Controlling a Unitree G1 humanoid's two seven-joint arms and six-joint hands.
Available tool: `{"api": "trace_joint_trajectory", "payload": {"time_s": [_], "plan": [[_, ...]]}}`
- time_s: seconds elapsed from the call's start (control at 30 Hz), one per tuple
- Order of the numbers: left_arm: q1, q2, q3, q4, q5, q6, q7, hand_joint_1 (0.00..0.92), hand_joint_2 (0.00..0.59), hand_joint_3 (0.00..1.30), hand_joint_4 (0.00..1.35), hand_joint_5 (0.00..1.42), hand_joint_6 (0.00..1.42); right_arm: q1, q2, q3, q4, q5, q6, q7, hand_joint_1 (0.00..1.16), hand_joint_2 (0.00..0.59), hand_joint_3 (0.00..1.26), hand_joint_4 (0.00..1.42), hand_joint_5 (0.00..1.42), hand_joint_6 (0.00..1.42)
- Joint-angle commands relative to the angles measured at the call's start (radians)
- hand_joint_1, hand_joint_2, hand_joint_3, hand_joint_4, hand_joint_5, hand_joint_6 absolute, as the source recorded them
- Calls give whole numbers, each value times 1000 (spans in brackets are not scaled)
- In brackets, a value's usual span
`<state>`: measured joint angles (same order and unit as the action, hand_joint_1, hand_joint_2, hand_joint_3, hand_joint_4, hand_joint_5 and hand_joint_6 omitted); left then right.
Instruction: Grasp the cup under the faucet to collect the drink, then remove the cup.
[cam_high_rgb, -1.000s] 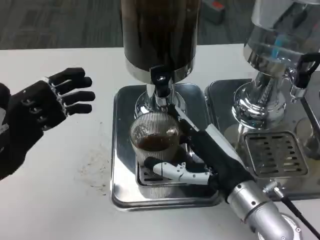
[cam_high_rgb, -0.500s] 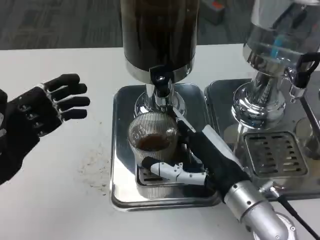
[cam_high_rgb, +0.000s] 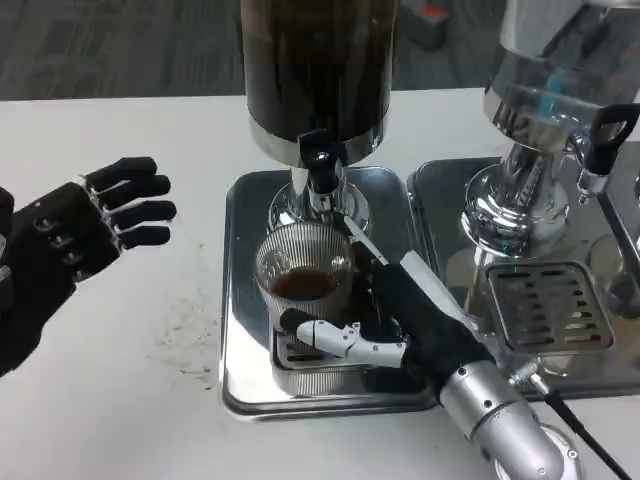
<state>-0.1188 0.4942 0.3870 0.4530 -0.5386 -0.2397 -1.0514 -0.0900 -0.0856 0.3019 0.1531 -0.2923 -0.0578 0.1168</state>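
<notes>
Right robot hand (cam_high_rgb: 400, 325) open around the cup (cam_high_rgb: 305, 275), w/ dark drink inside, on the tray (cam_high_rgb: 245, 300) below the faucet (cam_high_rgb: 318, 165). Left robot hand (cam_high_rgb: 75, 235) spread, hovering over the surface (cam_high_rgb: 120, 400).

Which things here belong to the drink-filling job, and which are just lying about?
Job: cup, faucet, dark drink dispenser, its tray, right robot hand open around the cup.
Lying about: second dispenser, its tray, left robot hand.

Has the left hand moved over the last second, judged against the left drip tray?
Yes. The left hand has drifted slightly left, away from the drip tray, fingers apart and holding nothing.
</notes>
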Motion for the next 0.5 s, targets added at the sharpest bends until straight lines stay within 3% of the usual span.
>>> {"api": "trace_joint_trajectory", "payload": {"time_s": [0.03, 0.27, 0.5], "plan": [[14, 11, 9, -9, 2, 7, 9, 0, 101, 262, 212, 228, 271, -13, 6, 12, 27, -6, 1, -2, 657, 195, 0, 0, 0, 68], [19, 15, 11, -13, 1, 9, 11, 0, 102, 263, 213, 228, 271, -22, 11, 23, 42, -32, 5, -28, 663, 199, 0, 0, 0, 83], [25, 21, 17, -12, 3, 7, 14, 0, 105, 264, 223, 236, 285, -34, 30, 39, 85, -45, -7, -69, 682, 205, 151, 182, 184, 234]]}}
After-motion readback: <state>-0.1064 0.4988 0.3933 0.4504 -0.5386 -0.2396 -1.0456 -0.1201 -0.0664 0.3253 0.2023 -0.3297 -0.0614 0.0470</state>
